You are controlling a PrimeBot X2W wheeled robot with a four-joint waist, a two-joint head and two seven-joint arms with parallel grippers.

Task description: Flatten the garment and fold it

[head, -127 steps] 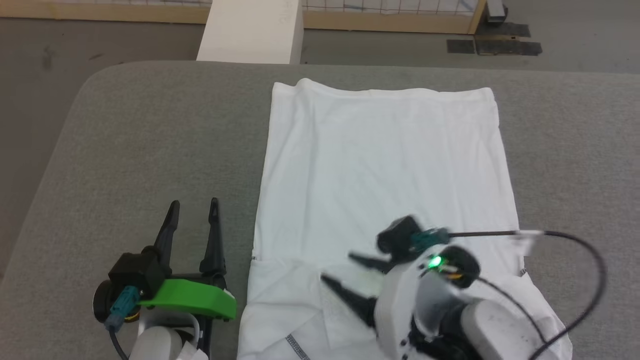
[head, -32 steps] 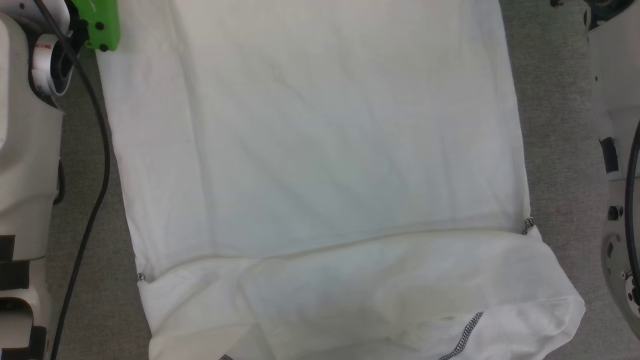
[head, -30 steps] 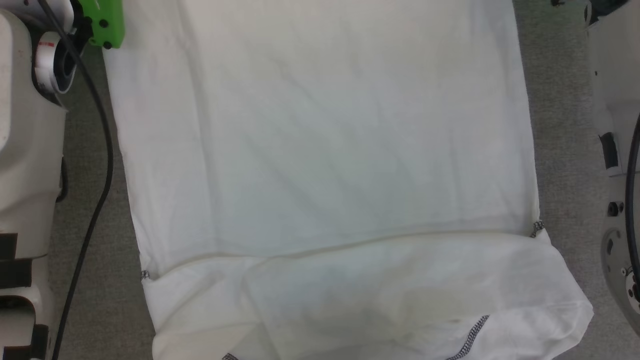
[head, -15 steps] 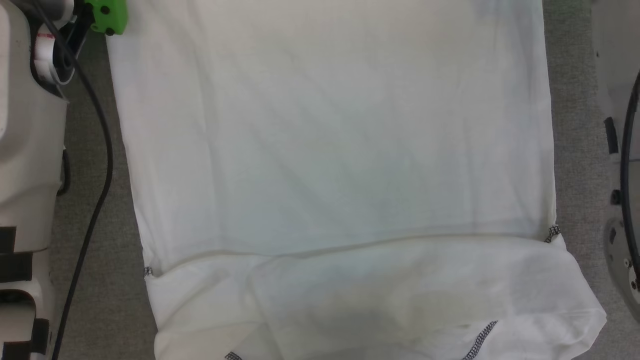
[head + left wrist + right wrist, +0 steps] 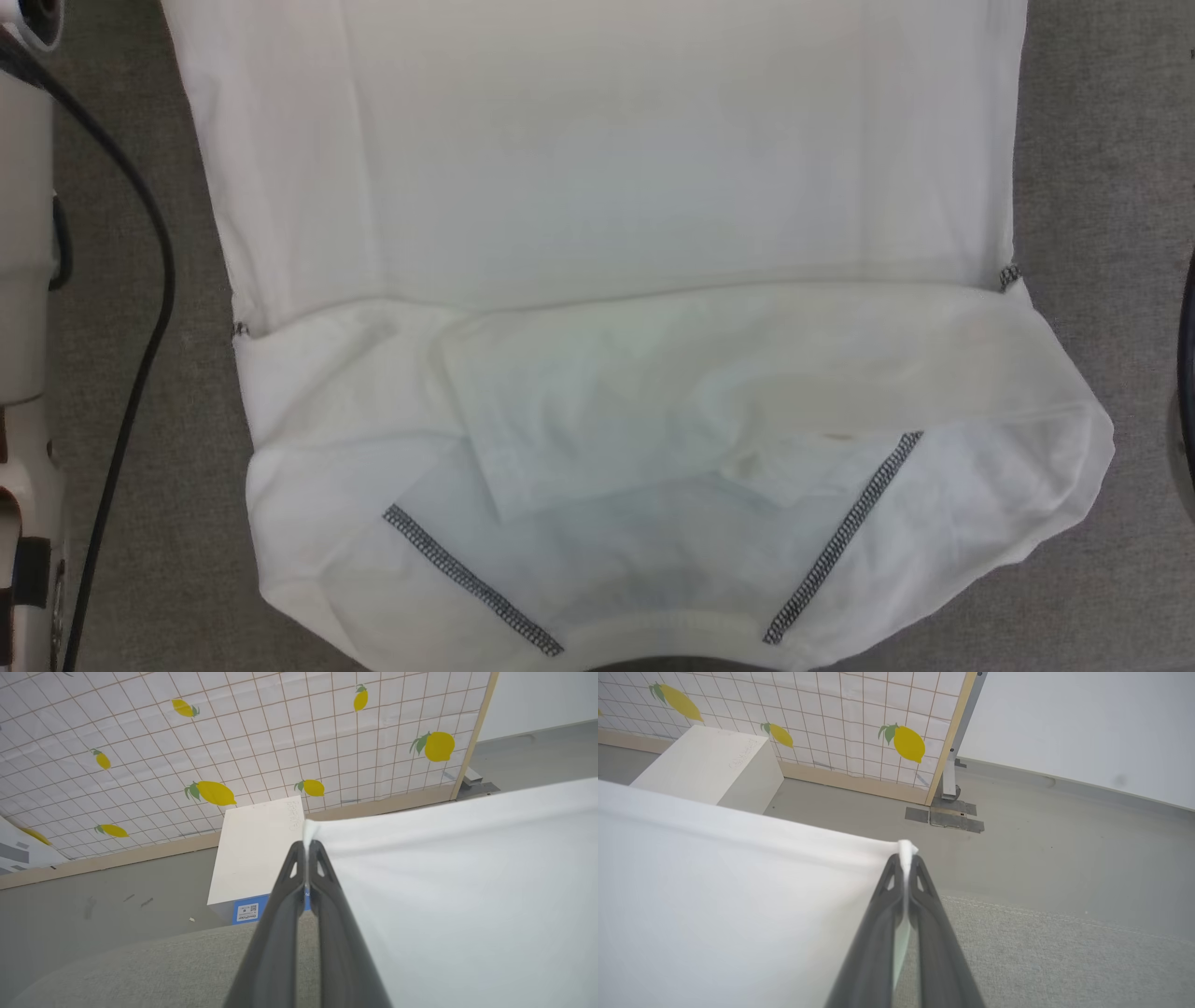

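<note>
Garment point(image 5: 597, 168) | left end effector point(image 5: 307, 844), right end effector point(image 5: 906, 858) pinch corners | grey surface point(image 5: 1106, 140) flanks

We see a grey fabric-covered counter point(image 5: 1102, 140) w/ a fine woven texture. In the left wrist view its edge rounds off at a corner. One thing lies on it, the garment point(image 5: 597, 187), which is white and spread approx. flat. Bare counter shows on both sides of the garment. The garment's collar end point(image 5: 653, 630) rests on the counter, w/ two grey-stitched seams point(image 5: 467, 579) slanting out from the collar. A folded-in layer of cloth point(image 5: 579, 411) sits just above the seams. At the opposite end, the garment's hem point(image 5: 420, 821) is up off the counter, stretched taut. Beyond the hem and past the counter's edge, the grey floor point(image 5: 117, 891) carries a white box point(image 5: 252, 858) w/ a blue label on its side.
</note>
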